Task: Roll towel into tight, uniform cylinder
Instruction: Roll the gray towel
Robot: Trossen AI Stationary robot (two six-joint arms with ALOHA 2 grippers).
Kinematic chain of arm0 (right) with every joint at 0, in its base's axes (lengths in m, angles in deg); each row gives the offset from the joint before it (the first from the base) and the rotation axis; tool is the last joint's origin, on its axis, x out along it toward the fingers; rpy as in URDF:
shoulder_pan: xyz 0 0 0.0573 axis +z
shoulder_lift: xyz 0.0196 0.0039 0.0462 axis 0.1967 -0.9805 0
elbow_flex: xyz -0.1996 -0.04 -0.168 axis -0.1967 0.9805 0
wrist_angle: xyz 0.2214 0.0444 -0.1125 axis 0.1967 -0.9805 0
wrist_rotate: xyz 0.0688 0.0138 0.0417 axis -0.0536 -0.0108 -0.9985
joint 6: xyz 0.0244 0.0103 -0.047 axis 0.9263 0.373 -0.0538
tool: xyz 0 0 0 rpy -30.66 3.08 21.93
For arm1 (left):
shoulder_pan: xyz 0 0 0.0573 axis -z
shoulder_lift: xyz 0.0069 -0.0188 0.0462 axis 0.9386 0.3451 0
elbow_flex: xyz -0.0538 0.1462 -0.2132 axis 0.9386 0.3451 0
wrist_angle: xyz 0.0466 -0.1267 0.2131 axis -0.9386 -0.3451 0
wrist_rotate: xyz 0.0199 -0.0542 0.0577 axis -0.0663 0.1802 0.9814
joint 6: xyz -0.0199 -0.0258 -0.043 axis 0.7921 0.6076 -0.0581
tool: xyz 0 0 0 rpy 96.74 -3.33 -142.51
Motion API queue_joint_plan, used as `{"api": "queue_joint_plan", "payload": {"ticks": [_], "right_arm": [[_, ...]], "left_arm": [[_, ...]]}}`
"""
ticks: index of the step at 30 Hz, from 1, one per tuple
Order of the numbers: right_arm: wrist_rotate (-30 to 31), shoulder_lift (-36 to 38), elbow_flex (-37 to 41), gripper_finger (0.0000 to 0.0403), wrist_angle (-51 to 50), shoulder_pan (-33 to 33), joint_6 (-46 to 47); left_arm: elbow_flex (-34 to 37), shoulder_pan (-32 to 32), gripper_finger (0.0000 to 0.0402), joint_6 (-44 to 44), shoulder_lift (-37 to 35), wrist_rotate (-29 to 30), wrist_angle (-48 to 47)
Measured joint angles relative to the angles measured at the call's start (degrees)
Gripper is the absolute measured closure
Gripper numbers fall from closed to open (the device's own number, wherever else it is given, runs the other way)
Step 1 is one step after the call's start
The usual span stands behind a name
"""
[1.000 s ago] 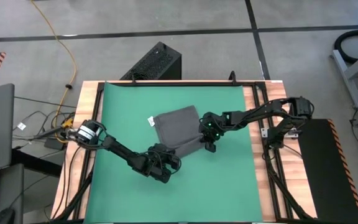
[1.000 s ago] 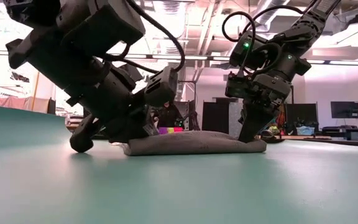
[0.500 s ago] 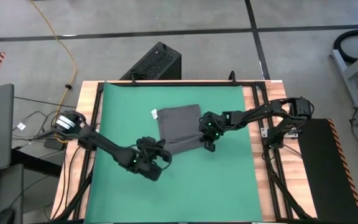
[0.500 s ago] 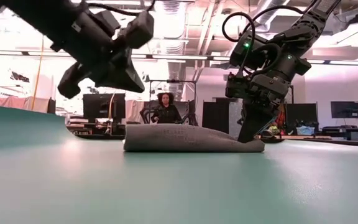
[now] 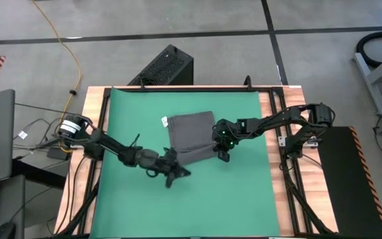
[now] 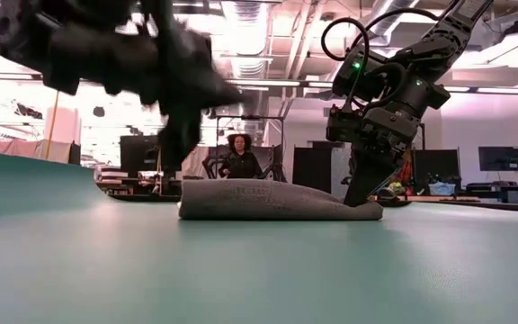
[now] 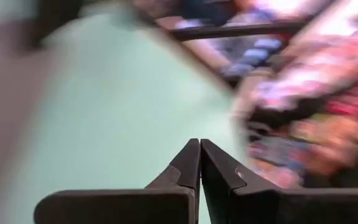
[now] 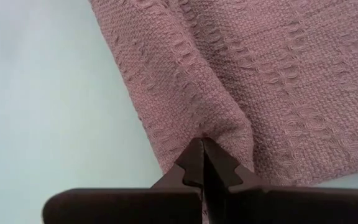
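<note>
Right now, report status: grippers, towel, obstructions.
Right gripper shut on the towel, pinching its corner. Left gripper shut, empty, beside the towel's near edge. Towel folded flat on the green mat, not yet rolled. Nothing in the way.

No legible text, labels, brands or numbers in any view. White tag (image 5: 165,121) at the towel's (image 5: 192,136) far-left edge: too small to read any print.
</note>
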State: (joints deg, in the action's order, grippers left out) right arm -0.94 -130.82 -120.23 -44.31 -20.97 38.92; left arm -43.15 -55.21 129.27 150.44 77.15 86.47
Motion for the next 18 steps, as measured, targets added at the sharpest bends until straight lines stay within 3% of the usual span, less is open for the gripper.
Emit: {"api": "queue_joint_plan", "payload": {"ticks": [4,9,18], "right_arm": [[0.0,0.0,0.0,0.0385,0.0,0.0,0.2],[0.0,0.0,0.0,0.0385,0.0,0.0,0.3],[0.0,0.0,0.0,0.0385,0.1,-0.3,0.9]], "left_arm": [[0.1,-2.1,0.0401,11.9,-0.3,10.6,-11.9],[0.1,-0.1,0.0402,8.8,-1.0,23.8,-19.7],[0.0,-0.1,0.0401,7.7,0.1,22.3,-21.0]]}}
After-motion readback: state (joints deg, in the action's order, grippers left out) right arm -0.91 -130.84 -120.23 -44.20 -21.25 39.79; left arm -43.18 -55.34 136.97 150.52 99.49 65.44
